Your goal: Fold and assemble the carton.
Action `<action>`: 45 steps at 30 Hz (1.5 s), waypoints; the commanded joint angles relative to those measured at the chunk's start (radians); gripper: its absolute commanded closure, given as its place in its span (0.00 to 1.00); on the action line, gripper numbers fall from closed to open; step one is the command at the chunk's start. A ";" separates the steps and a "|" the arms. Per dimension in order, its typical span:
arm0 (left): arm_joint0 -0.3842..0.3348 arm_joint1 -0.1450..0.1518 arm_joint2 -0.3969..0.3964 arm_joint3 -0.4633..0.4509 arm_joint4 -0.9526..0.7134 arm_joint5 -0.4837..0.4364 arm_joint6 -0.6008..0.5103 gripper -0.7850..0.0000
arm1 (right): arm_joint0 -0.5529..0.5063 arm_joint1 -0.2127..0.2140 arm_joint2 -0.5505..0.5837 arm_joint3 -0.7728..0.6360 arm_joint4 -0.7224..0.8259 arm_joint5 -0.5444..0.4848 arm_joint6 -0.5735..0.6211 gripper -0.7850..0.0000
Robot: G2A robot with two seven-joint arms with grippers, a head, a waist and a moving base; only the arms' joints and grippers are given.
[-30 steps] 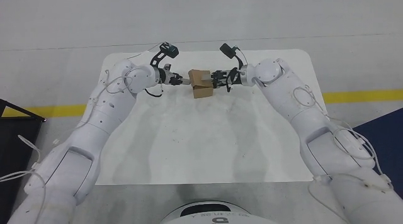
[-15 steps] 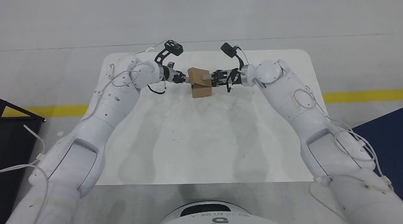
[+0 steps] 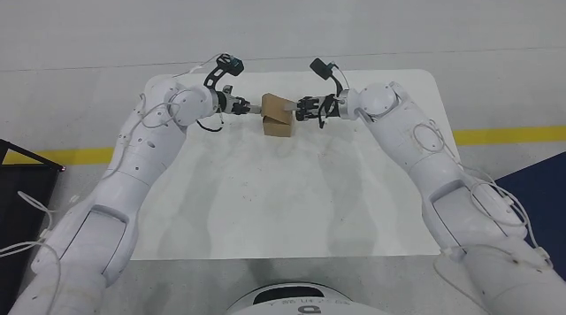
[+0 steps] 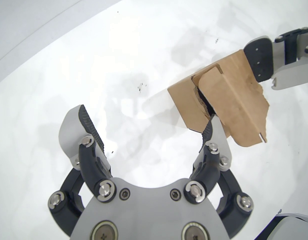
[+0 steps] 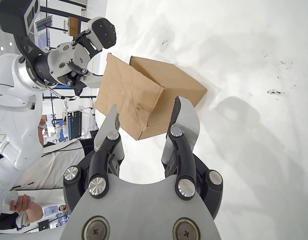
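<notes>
A small brown carton [image 3: 277, 114] sits near the far edge of a white table [image 3: 265, 218], with a robot arm at each end.
The carton's length runs from arm to arm, with a loose flap toward the left tool [image 4: 147, 114]. That tool gapes wide, one fingertip touching the carton. The right tool [image 5: 146, 111] is part open at the opposite corner.

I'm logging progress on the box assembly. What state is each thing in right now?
carton: standing on the table, body formed, not yet closed.
top flap: raised, not tucked in.
left gripper: open, one fingertip at the carton's corner.
right gripper: part open at the carton's opposite corner.
</notes>
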 commanded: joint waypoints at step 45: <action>-0.095 -0.060 0.092 0.116 0.027 -0.020 -0.003 0.00 | 0.024 -0.037 -0.014 0.051 -0.033 -0.015 0.018 0.55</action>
